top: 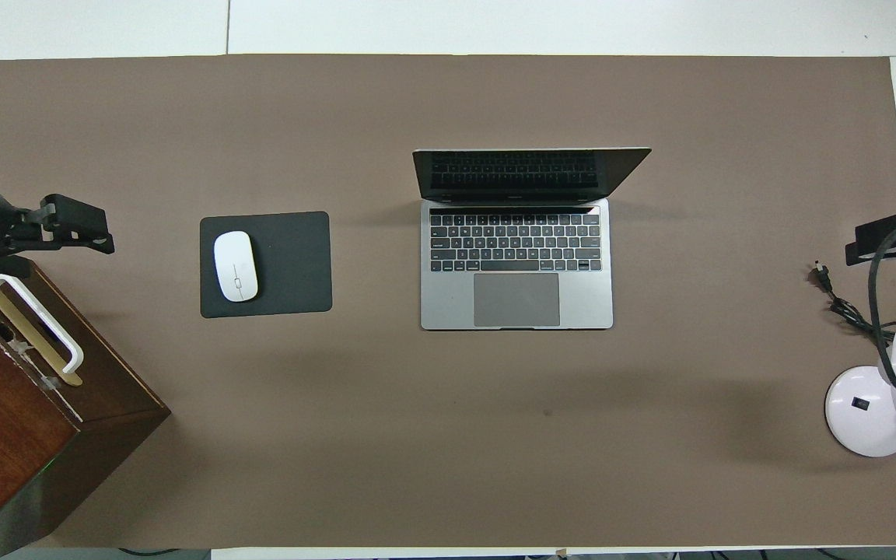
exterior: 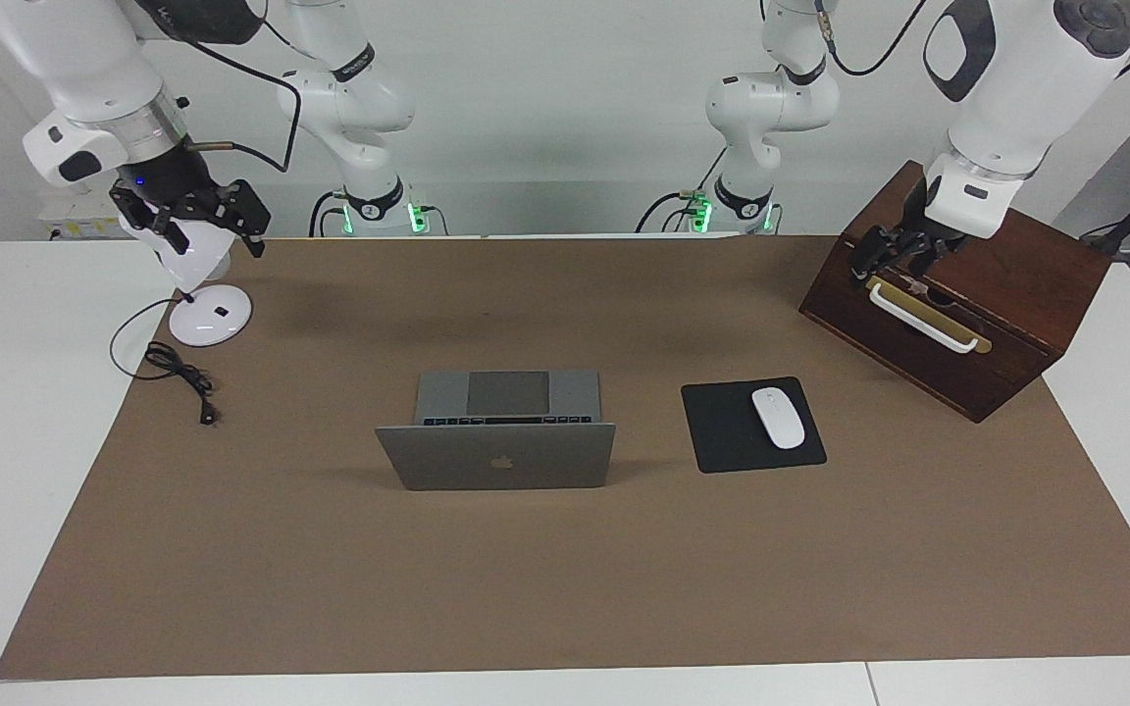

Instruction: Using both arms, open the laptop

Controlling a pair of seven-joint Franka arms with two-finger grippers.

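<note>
Left arm: enters at the upper right of the facing view, forearm angled steeply down, wrist bent toward the frame's centre.
Left gripper: raised at the right of the facing view; at the left edge of the overhead view.
Right arm: enters at the upper left of the facing view, forearm sloping down.
Right gripper: raised at the upper left of the facing view, fingers spread apart.

We see the laptop standing open mid-table, our left gripper over the wooden box, our right gripper over the lamp.
</note>
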